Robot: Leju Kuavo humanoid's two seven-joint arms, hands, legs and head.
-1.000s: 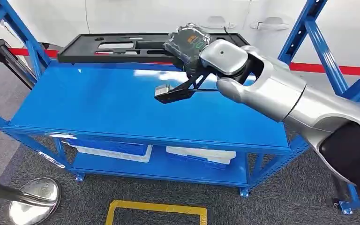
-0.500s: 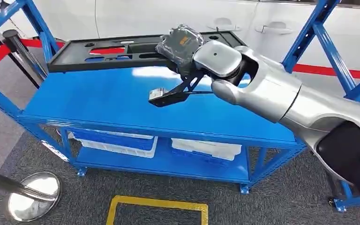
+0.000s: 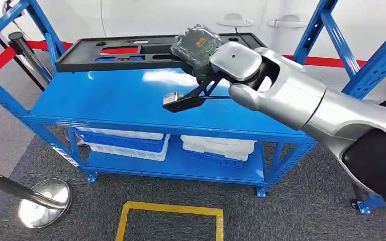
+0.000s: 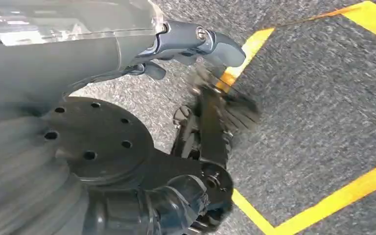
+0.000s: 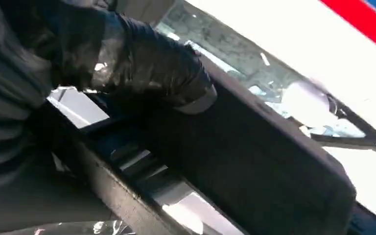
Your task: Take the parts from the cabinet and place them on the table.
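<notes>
My right hand reaches out over the blue table and holds a long black tray with cut-outs. The tray hangs above the table's back. In the right wrist view the black tray sits in my dark, wrapped fingers. The plastic-wrapped back of the hand shows beyond my silver wrist from above. In the left wrist view my left hand hangs over the carpet, thumb out, with nothing in it.
Blue uprights frame the table on both sides. White and blue bins stand on its lower shelf. A chrome-footed barrier post is at the front left. A yellow floor outline lies in front, and a white car stands behind.
The whole picture has shifted, so the camera has moved. My right hand keeps its hold on the black tray.
</notes>
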